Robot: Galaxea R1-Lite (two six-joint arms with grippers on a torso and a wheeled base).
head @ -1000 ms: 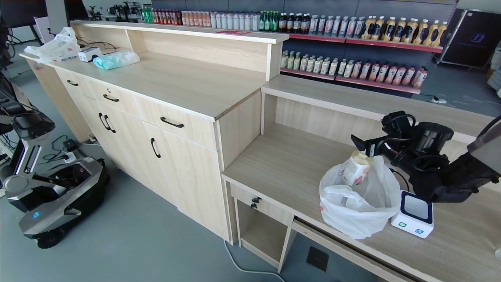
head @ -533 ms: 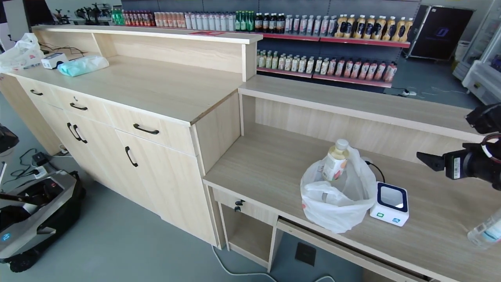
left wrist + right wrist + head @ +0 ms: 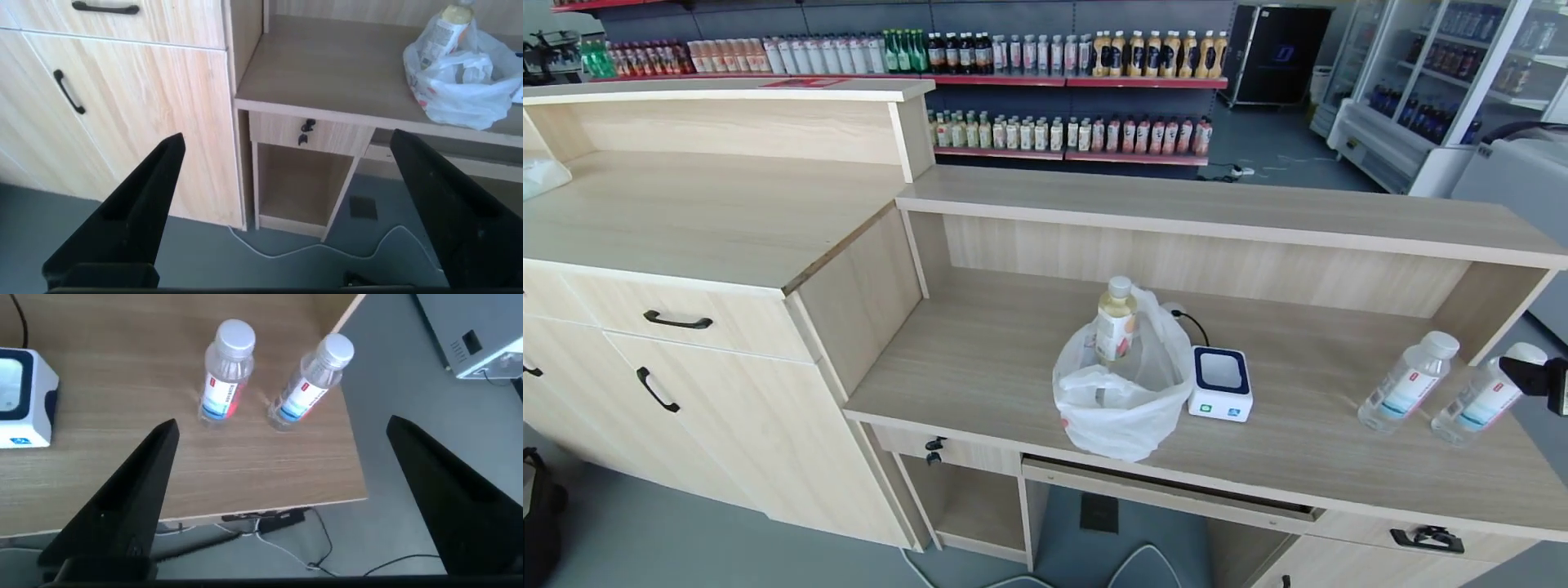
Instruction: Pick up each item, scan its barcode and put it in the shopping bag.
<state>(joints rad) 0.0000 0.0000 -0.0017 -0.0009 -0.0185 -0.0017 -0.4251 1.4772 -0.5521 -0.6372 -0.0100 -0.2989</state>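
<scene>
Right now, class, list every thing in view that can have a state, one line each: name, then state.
shopping bag, mouth open
drink bottle, capped, upright in the shopping bag
barcode scanner, window facing up, uncovered
water bottle nearer the scanner, capped, upright
water bottle farther from the scanner, capped, upright
left hand, open, empty
right hand, open, empty
keyed drawer, shut

No readable text; labels on water bottles (image 3: 1407,384), scanner (image 3: 1222,384) too small.
</scene>
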